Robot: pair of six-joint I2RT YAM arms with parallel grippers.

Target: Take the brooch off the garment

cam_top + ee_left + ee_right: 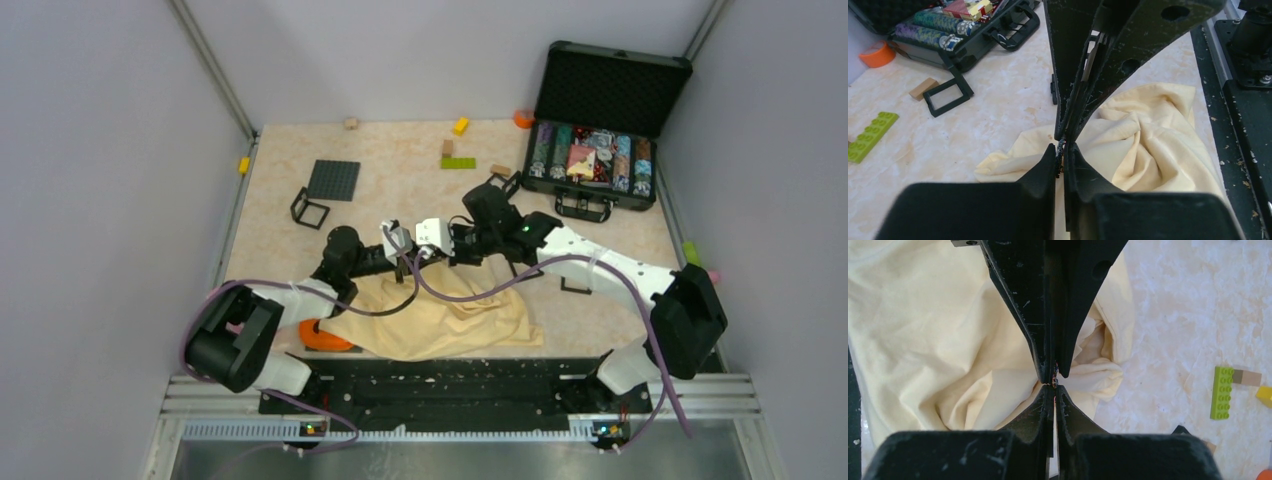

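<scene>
Brooch: we take the tiny tan-gold brooch point(1054, 380) to be the warm speck right where the two sets of black fingertips meet in the right wrist view. It is too small for us to make out its shape, and the top view hides it.
Garment: the pale yellow, crumpled cloth garment point(938, 340) lies loose beneath and behind that meeting point. We cannot tell whether the brooch is fastened to it.
Left gripper: the left gripper point(1062, 149) has its fingers pressed to a sliver, tip to tip with the other arm's. A dark beaded bit sits at its tips in its own wrist view.
Right gripper: the right gripper point(1054, 390) is likewise closed to a hairline gap. We cannot tell which of the two has the piece.
Step in hand: we judge this to be a handover of the piece between the two grippers, above the cloth.
Doing it well: we would let the receiving gripper close firmly, then open the other and draw it away slowly. If the fabric tents up as the hands part, the piece is caught.
Risk: a dropped piece would be hard to find in folds so close to its own colour.
Around: a lime-green toy brick point(1222, 392) lies well apart on the marbled beige tabletop point(1173, 315).
</scene>
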